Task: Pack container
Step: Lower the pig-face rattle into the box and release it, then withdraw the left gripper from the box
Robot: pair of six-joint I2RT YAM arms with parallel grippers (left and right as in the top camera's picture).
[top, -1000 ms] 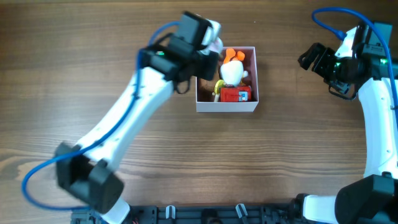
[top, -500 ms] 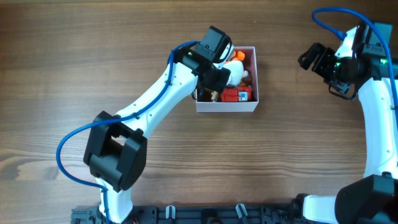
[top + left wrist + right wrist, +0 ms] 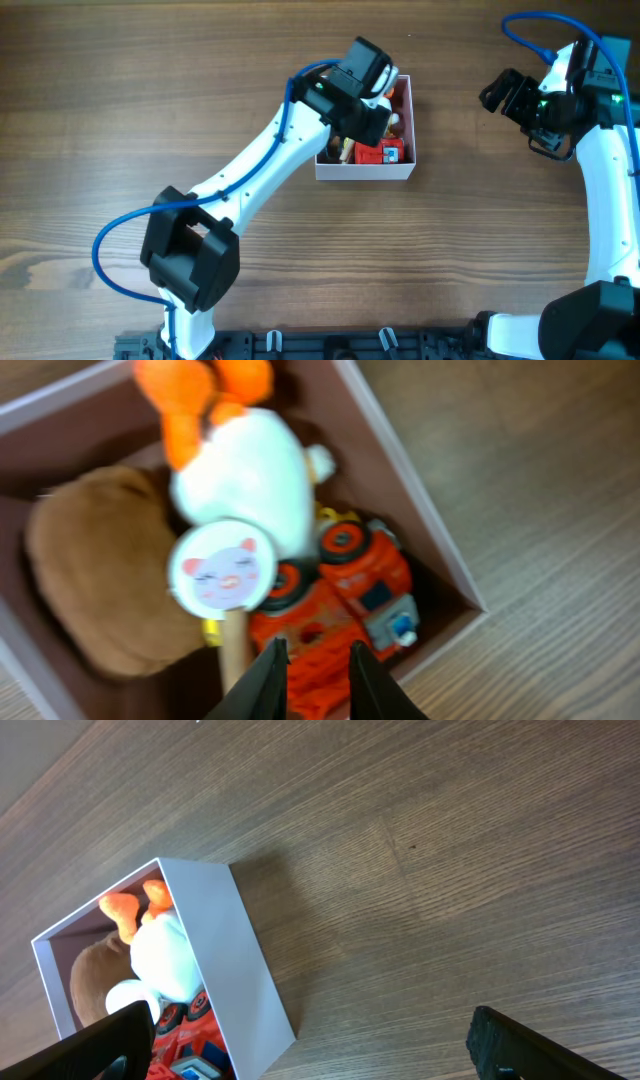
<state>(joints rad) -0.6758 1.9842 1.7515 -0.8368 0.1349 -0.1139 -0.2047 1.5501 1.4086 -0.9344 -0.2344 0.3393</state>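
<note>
The container sits on the tabletop, toy car and white plush already inside. Our left gripper hovers over it, narrow and empty; right gripper gapes wide. We reckon packing's nearly done.

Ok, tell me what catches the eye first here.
The white-walled container, upper middle in the overhead view, is crammed with toys: a white plush with orange tufts, a brown plush, an orange toy car and a pig-face disc. The left gripper hovers over them; the right gripper hangs off to the side.
</note>
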